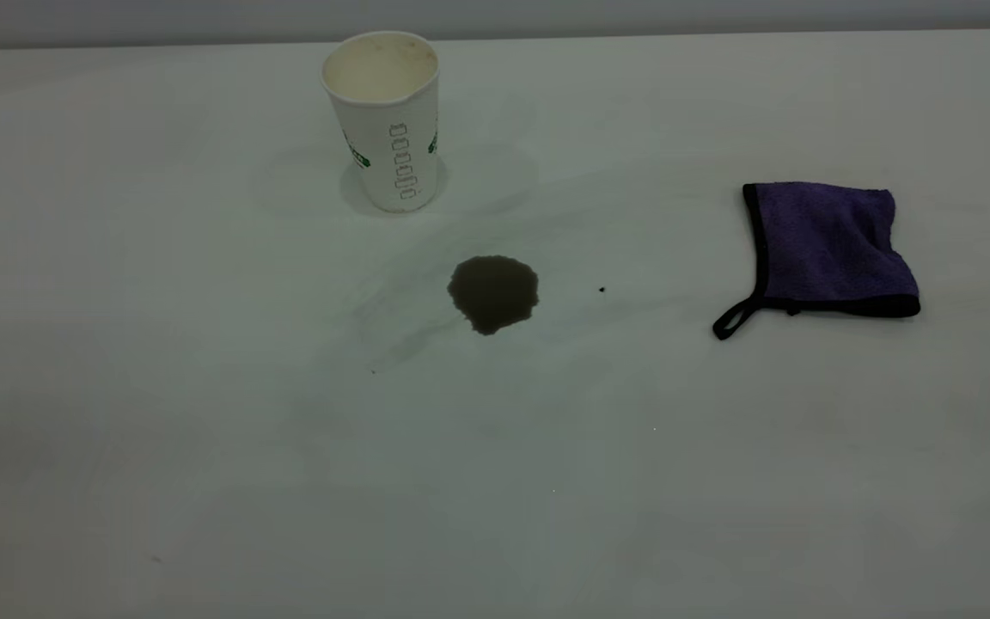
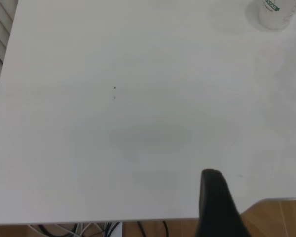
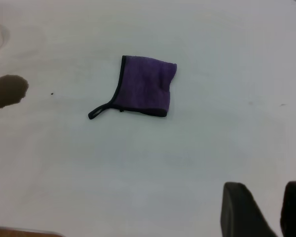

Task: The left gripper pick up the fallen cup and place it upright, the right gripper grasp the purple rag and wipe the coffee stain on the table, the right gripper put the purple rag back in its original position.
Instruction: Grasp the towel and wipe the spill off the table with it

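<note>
The white paper cup [image 1: 385,120] stands upright at the back of the white table [image 1: 203,447], its cream inside showing. In front of it and slightly to the right lies the dark brown coffee stain [image 1: 493,293]. The purple rag [image 1: 830,249] lies flat at the right, its black loop pointing toward the stain. Neither gripper shows in the exterior view. In the left wrist view my left gripper [image 2: 214,197] hovers over the table's edge, far from the cup [image 2: 276,12]. My right gripper [image 3: 265,190] is open and empty, well short of the rag [image 3: 144,86] and stain [image 3: 9,90].
A small dark speck [image 1: 601,290] lies between stain and rag. The table edge, a wooden floor [image 2: 281,217] and cables [image 2: 79,229] show below the left gripper. Slats run along the table's side [image 2: 0,29].
</note>
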Controlling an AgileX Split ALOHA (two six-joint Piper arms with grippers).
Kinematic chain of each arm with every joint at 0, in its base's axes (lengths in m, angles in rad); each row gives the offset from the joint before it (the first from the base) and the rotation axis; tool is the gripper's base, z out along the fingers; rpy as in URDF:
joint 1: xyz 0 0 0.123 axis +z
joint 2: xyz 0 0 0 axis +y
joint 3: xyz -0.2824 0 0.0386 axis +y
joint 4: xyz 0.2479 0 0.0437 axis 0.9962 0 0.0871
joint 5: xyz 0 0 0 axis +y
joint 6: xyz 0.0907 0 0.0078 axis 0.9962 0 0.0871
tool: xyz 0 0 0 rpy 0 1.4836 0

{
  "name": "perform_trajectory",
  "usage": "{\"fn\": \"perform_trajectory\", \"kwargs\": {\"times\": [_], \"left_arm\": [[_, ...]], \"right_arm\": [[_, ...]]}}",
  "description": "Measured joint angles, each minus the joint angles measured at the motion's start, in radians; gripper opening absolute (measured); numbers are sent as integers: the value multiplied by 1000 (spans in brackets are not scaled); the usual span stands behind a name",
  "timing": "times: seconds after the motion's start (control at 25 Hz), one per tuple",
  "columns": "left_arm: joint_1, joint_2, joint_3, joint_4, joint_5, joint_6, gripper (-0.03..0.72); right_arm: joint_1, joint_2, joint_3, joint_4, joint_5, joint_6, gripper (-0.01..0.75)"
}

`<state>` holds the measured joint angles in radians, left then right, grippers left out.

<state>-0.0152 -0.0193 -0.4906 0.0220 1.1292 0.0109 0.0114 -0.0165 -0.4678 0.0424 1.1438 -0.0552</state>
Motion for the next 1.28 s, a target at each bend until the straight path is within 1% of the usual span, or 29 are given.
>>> {"fn": "perform_trajectory", "kwargs": {"times": [0.76, 0.88, 0.96, 1.04, 1.16, 1.2, 1.24, 1.28], "left_arm": [[0, 0, 0, 0, 0, 0, 486], [0, 0, 0, 0, 0, 0, 486], [0, 0, 0, 0, 0, 0, 486], [0, 0, 0, 0, 0, 0, 486], [0, 0, 0, 0, 0, 0, 486], [0, 0, 0, 0, 0, 0, 486], [0, 0, 0, 0, 0, 0, 486], [0, 0, 0, 0, 0, 0, 486]], "right_arm": [[0, 0, 0, -9, 0, 0, 237], [0, 4, -5, -11, -5, 15, 256], [0, 54, -22, -30, -28, 38, 307], [0, 176, -56, -58, -76, 55, 399], [0, 409, -120, -87, -165, 55, 594], [0, 499, -147, -89, -197, 55, 645], [0, 575, -169, -89, -227, 49, 686], [0, 666, -195, -89, -254, 49, 708]]}}
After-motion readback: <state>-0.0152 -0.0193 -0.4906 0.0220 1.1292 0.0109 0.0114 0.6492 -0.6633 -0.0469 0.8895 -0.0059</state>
